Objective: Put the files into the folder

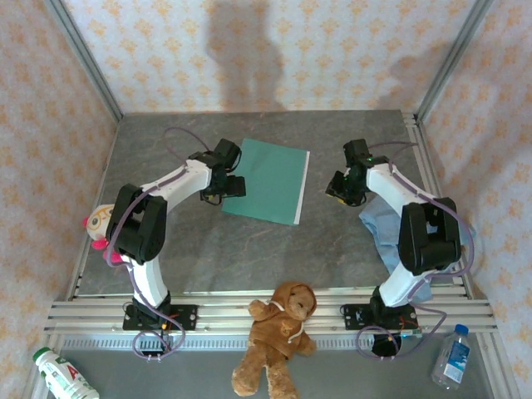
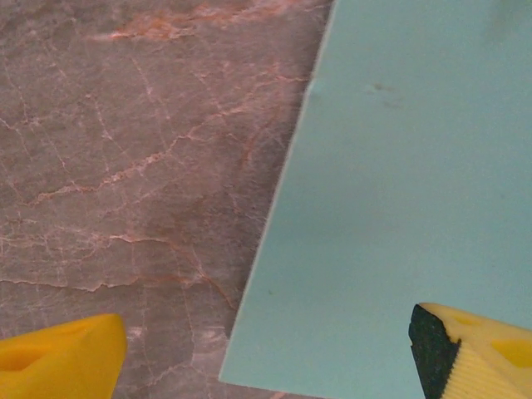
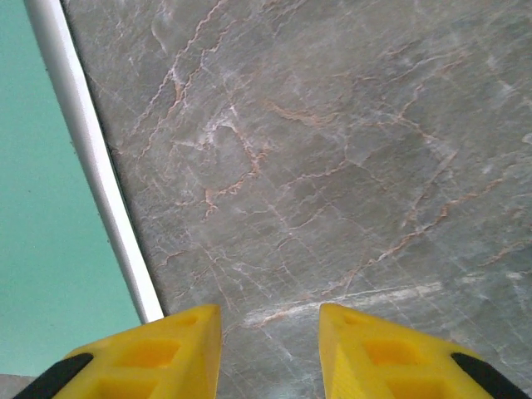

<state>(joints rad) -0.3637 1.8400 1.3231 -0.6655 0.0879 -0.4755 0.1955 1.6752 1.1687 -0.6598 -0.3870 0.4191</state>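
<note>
Left wrist: folder corner lies below the left gripper.

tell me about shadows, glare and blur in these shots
top external: soft even light, a person-like shadow on the back wall; left wrist: folder evenly lit, no glare, table veins sharp; right wrist: table sharp, white edge of the files bright but not washed out
</note>
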